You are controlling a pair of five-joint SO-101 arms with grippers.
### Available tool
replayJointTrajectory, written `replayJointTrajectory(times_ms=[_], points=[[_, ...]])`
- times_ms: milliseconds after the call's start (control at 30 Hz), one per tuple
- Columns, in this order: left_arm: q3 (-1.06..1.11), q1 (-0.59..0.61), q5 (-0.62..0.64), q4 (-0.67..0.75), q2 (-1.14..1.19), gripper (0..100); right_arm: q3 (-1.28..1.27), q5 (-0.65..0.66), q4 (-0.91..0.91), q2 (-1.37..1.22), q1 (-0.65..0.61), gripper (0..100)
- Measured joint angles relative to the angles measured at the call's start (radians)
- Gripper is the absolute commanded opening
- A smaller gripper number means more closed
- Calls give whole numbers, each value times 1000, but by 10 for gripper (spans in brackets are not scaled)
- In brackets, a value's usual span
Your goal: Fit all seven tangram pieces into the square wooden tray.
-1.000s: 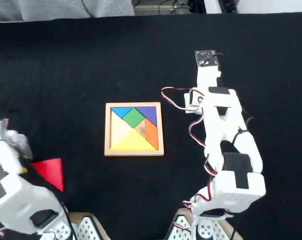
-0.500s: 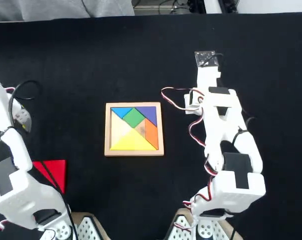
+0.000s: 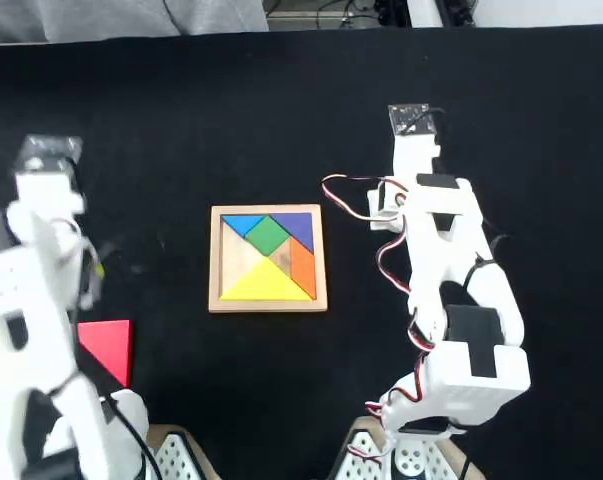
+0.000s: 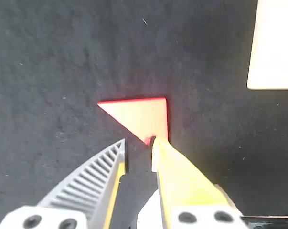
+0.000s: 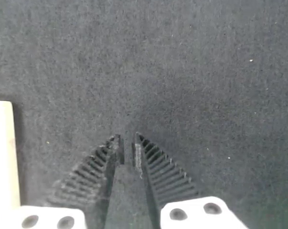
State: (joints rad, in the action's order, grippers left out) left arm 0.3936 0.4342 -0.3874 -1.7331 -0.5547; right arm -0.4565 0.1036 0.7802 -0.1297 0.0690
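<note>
— Well, which step was in hand?
— The red triangle (image 4: 144,114), laid well apart from the tray (image 3: 268,306), was to be gripped next. Left gripper (image 4: 137,140) was parted at its corner; right gripper (image 5: 127,138) was closed, empty.

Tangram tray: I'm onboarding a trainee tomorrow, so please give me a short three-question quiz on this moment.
1. True or false: the red triangle lies inside the tray.
2. In the high view, the big triangle along the tray's lower edge is: A yellow, B green, C blue.
3. Fill in: beside the red triangle, the jaws of the left gripper stand ____.
Key: 1 false; 2 A; 3 open.
</note>
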Motion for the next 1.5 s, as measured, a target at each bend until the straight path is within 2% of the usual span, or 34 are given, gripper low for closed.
replayJointTrajectory(times_ms=[167,300,367,567,633,767,1000,1233,1500], points=[[308,-2,20,157,-49,102,0,0,9,0,0,47],[485,75,198,328,-44,106,0,0,9,0,0,47],[499,97,267,358,-44,122,0,0,9,0,0,47],[555,98,319,410,-46,350,0,0,9,0,0,47],[614,98,384,442,-46,381,0,0,9,0,0,47],[692,95,559,523,-46,357,0,0,9,0,-6,47],[720,94,672,631,-46,354,0,32,9,0,-18,47],[795,94,684,715,-57,353,0,43,9,0,-21,47],[801,94,684,724,-60,353,0,48,9,0,-21,47]])
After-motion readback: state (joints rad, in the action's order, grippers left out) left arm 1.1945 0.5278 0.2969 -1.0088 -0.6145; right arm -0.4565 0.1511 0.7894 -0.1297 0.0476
